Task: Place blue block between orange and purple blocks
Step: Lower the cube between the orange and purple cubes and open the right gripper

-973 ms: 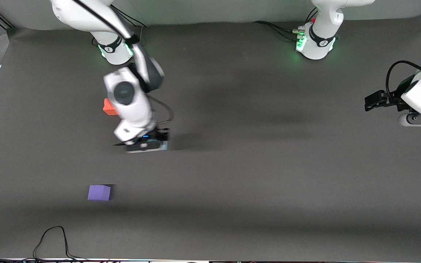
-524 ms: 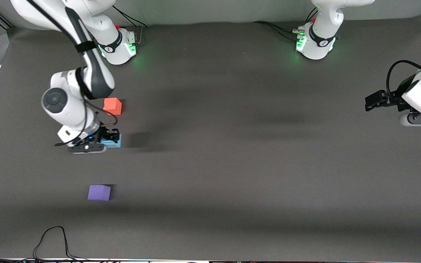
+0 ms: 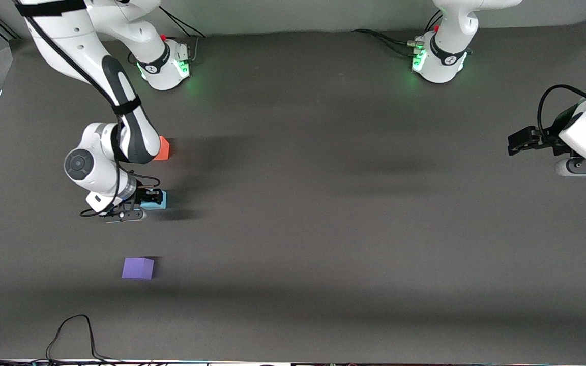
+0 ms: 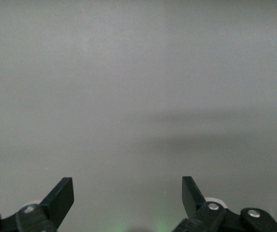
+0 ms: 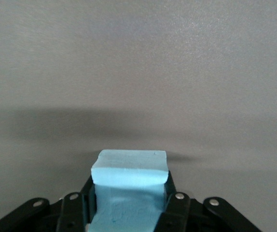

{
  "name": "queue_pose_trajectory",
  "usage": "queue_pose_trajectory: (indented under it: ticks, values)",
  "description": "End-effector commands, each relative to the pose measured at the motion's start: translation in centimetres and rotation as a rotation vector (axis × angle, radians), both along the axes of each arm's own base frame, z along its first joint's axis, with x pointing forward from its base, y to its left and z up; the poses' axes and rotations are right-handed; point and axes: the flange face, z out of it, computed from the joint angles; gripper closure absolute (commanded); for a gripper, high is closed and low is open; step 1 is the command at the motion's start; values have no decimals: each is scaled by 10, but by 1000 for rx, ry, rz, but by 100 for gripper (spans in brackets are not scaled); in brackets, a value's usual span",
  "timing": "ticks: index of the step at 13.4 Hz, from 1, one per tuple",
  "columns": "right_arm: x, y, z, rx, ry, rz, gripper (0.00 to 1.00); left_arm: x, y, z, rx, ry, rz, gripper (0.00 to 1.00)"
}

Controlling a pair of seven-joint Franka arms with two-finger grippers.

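My right gripper (image 3: 153, 199) is shut on the light blue block (image 3: 156, 200), low over the stretch of table between the orange block (image 3: 164, 149) and the purple block (image 3: 138, 268). In the right wrist view the blue block (image 5: 129, 167) sits squeezed between the black fingers of the right gripper (image 5: 129, 188). The right forearm hides most of the orange block. The purple block lies uncovered, nearer the front camera. My left gripper (image 3: 521, 140) waits open at the left arm's end of the table, and the left wrist view shows the left gripper (image 4: 128, 187) over bare mat with nothing between its fingers.
The two arm bases (image 3: 163, 63) (image 3: 439, 61) stand along the farthest edge of the dark grey mat (image 3: 323, 229). A black cable (image 3: 75, 333) loops by the table's front edge, near the purple block.
The right arm swung toward its own end of the table carrying the blue block, then lowered it slightly. Its forearm now covers part of the orange block. The left arm has not moved.
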Motion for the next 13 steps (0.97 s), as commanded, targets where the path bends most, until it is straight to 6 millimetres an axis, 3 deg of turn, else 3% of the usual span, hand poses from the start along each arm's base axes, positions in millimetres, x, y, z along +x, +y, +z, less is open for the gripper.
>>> queue_pose_trajectory:
  ticks: [1, 2, 4, 6, 13]
  values:
    - [3, 1, -3, 10, -15, 13, 27, 4, 1, 4, 4, -6, -13, 0]
    - [4, 0, -1, 11, -19, 11, 0, 4, 1, 4, 5, -8, -13, 0]
    - [5, 2, 9, 23, -23, 10, 0, 4, 1, 4, 7, -8, -13, 0]
    - [6, 4, 35, 54, -30, 3, 0, 4, 0, 4, 7, -8, -15, 0]
    - [-3, -7, 186, 204, -141, 1, 0, 5, 1, 5, 5, -9, -13, 0]
